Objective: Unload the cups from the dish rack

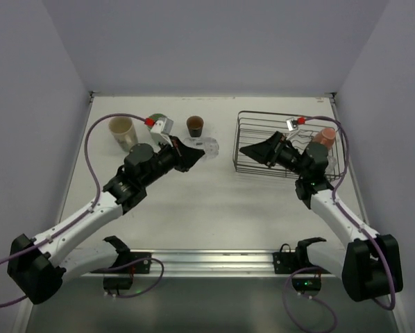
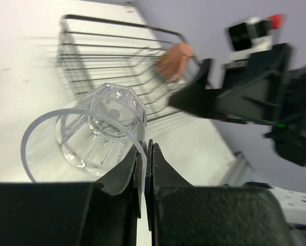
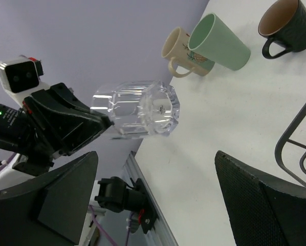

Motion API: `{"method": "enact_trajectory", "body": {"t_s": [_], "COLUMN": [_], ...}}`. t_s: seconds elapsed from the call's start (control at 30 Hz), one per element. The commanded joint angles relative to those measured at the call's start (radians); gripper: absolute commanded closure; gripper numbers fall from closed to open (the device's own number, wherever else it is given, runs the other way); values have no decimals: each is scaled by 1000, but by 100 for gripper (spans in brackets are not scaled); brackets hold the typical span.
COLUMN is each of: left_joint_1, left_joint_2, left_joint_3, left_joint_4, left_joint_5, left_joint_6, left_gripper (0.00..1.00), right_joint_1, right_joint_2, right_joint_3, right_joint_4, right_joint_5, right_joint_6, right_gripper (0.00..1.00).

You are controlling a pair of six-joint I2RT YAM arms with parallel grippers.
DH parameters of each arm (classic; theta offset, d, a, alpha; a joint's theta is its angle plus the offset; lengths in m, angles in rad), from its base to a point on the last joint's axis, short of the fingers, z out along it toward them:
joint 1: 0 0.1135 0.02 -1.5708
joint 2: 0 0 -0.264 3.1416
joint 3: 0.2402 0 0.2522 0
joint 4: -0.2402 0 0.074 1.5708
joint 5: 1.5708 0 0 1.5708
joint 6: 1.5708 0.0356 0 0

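My left gripper (image 1: 192, 154) is shut on the rim of a clear faceted glass cup (image 1: 206, 148), held on its side above the table left of the dish rack (image 1: 243, 142). The pinch shows in the left wrist view (image 2: 145, 149) on the clear cup (image 2: 104, 128). A salmon-pink cup (image 1: 325, 137) stands in the rack's right end, also in the left wrist view (image 2: 173, 59). My right gripper (image 1: 248, 150) is open and empty at the rack's left end, pointing at the clear cup (image 3: 137, 108). Cream (image 1: 122, 132), mint green (image 3: 219, 43) and dark brown (image 1: 195, 125) cups stand on the table.
In the right wrist view the cream cup (image 3: 176, 48) and dark brown cup (image 3: 286, 25) show handles. A rack wire (image 3: 296, 138) is at the right edge. Pale lavender walls close the table at back and sides. A metal rail (image 1: 214, 260) runs along the near edge.
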Motion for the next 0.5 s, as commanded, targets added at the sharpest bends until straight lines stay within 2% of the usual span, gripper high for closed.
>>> {"method": "enact_trajectory", "body": {"t_s": [0.0,0.07,0.1,0.2,0.27,0.47], "left_joint_1": [17,31,35,69,110,285], "left_joint_2": [-120,-178,-195,-229,-226,-91], "left_joint_3": [38,56,56,43,8,-16], "left_joint_4": [-439,-563,-656,-800,-830,-793], "left_joint_5": [-277,-418,-466,-601,-646,-620], "left_joint_6": [203,227,232,206,174,167], "left_gripper": [100,100,100,100,100,100], "right_joint_1": [1,1,3,3,6,18], "right_joint_2": [-93,-134,-148,-200,-231,-261], "right_joint_3": [21,13,10,10,10,17], "right_joint_4": [-115,-170,-193,-269,-305,-364], "right_joint_5": [35,54,61,95,107,129], "right_joint_6": [-110,-141,-153,-198,-222,-268], "right_gripper": [1,1,1,1,1,1]}}
